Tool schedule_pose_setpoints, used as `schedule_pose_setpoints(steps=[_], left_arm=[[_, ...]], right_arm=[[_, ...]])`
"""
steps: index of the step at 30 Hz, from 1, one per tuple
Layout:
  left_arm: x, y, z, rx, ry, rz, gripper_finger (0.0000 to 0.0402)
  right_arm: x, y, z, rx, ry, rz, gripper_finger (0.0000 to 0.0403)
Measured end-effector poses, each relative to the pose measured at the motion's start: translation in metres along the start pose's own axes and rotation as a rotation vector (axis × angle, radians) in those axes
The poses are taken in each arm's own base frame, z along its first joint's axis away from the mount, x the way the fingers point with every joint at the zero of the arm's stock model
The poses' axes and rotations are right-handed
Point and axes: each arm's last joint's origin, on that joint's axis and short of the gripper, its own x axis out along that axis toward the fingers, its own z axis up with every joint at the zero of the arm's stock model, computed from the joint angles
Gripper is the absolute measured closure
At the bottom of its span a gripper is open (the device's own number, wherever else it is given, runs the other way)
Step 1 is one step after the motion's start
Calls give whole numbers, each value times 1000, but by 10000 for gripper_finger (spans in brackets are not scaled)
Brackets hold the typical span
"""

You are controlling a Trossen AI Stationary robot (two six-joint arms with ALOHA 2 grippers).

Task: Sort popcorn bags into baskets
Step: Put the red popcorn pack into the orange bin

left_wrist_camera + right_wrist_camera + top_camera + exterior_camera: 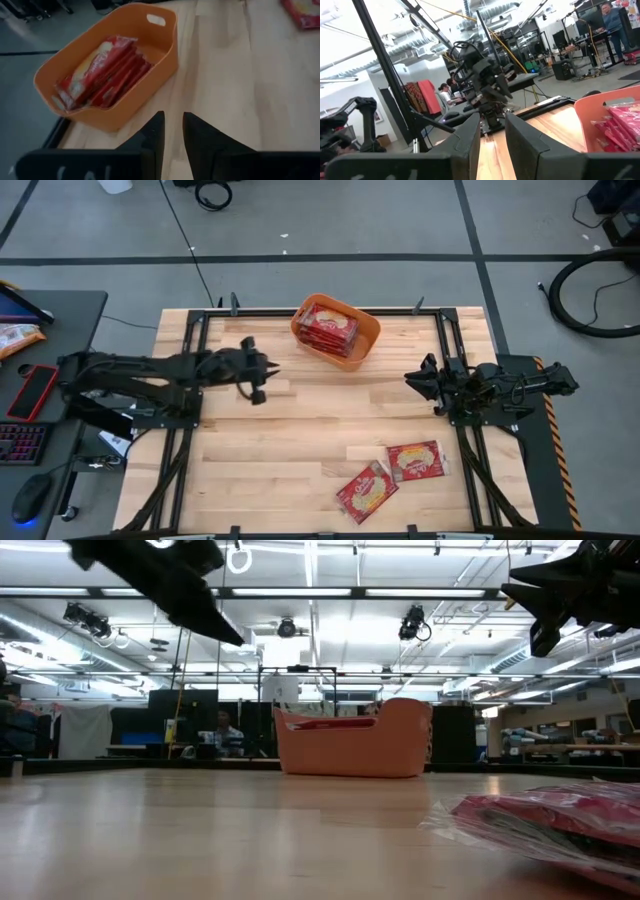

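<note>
The orange basket (pixel 370 332) stands at the table's far middle, with several red popcorn bags (pixel 328 328) stacked inside it; it also shows in the left wrist view as the basket (pixel 160 55) with its bags (pixel 102 70). Two more red bags lie flat near the table's near edge, one (pixel 417 461) beside the other (pixel 367 490). My left gripper (pixel 262 383) hovers left of the basket, its fingers (pixel 173 120) a narrow gap apart and empty. My right gripper (pixel 412 379) hovers at the right side, also narrowly open (pixel 492 122) and empty.
Black frame rails (pixel 445 350) run along the table's left and right sides by each arm's base. Bare wood lies between the two grippers in the table's middle (pixel 330 410). A side desk with a keyboard and phone (pixel 35 390) stands off the left edge.
</note>
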Motion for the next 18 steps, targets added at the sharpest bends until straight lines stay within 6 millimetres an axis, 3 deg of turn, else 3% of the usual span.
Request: schedule_pose_setpoints(steps=[8,18], left_arm=[[-31,-12,-17,-85,-121,28,329],[-45,-26,-45,-186,-265,-3,329]], right_arm=[[0,0,0,0,-2,-1,307],[0,0,0,1,-3,-1,307]])
